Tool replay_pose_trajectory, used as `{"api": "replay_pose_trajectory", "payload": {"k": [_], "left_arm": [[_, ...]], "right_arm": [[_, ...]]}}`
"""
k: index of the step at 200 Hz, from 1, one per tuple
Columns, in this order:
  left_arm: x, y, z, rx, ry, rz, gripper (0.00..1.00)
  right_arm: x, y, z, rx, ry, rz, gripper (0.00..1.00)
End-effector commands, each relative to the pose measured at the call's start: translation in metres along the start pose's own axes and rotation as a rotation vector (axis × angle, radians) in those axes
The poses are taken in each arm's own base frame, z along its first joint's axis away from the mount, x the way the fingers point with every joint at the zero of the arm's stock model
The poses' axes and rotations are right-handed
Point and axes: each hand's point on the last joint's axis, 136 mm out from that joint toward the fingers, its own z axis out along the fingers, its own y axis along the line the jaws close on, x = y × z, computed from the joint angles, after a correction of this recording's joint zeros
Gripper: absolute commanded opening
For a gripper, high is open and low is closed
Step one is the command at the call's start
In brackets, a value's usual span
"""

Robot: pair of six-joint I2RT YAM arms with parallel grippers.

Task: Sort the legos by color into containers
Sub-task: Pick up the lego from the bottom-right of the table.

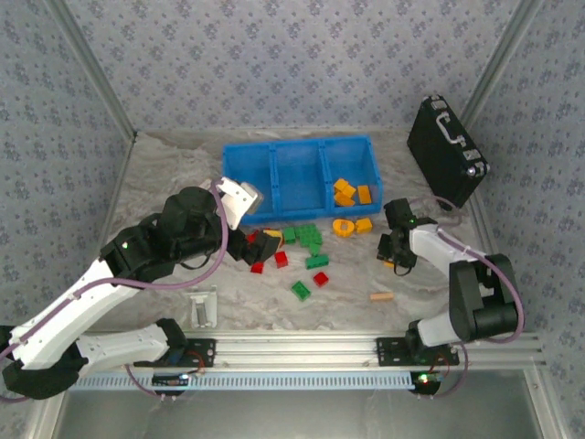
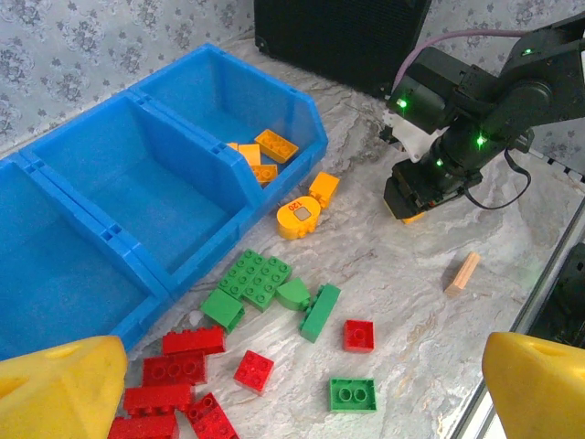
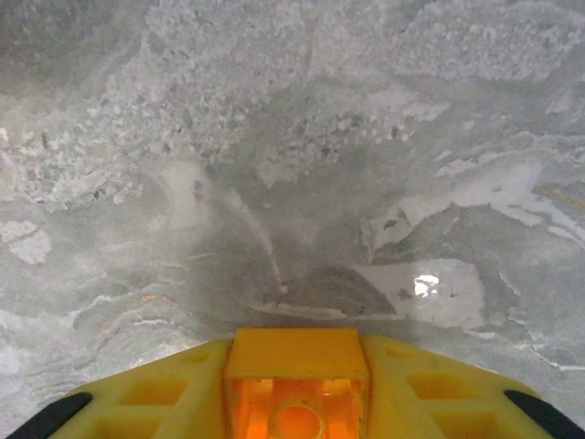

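1. Right wrist view: nearest the lens, an orange brick (image 3: pixel 297 389) is pinched between the yellow fingers (image 3: pixel 155 407) of my right gripper (image 3: pixel 297 407), which is closed on it. Beyond it there is bare marbled table (image 3: pixel 274 137). I cannot tell whether the brick is lifted or resting.
2. I judge the brick to be light, rigid, smooth plastic. The flat opposite side walls are the place to hold it. A corner pinch could let it twist or squirt out.
3. Left wrist view: my left gripper (image 2: pixel 292 389) is spread wide and empty above the red bricks (image 2: pixel 174 384). The green bricks (image 2: pixel 260 274) lie just past them.
4. An orange ring (image 2: pixel 299 218) sits just beside the end compartment of the containers (image 2: pixel 119 238), which holds several orange pieces. The other two compartments look empty. Across the table, orange peeks out under my right gripper, with a wooden stick (image 2: pixel 462 273) nearby.
5. Top view: the containers stand at the far middle of the table, and the loose legos (image 1: pixel 306 251) lie in front of them, between my grippers. My held brick probably belongs in the right-hand compartment.
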Motion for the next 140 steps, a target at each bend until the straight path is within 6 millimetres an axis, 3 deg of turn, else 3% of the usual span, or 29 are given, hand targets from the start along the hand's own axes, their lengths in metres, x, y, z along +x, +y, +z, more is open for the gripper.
{"api": "replay_pose_trajectory", "payload": {"k": [1, 30, 66, 104, 135, 140], "left_arm": [[-0.013, -0.003, -0.005, 0.005, -0.04, 0.011, 1.0], [-0.012, -0.003, -0.002, 0.008, -0.035, 0.015, 1.0], [-0.013, -0.003, -0.003, 0.006, -0.042, 0.017, 1.0], [-0.018, -0.001, -0.006, -0.004, -0.064, 0.015, 1.0], [-0.017, 0.0, -0.004, -0.013, -0.058, 0.014, 1.0], [-0.016, 0.0, -0.004, -0.013, -0.054, 0.015, 1.0]], "right_arm": [[0.0, 0.004, 0.001, -0.015, 0.004, 0.001, 0.34], [-0.001, 0.007, -0.007, -0.032, -0.012, -0.016, 0.29], [-0.019, 0.033, -0.047, -0.106, -0.073, -0.103, 0.27], [-0.07, 0.065, -0.092, -0.163, -0.207, -0.153, 0.27], [-0.116, 0.091, -0.097, -0.187, -0.278, -0.198, 0.27], [-0.133, 0.101, -0.104, -0.206, -0.32, -0.21, 0.28]]}}
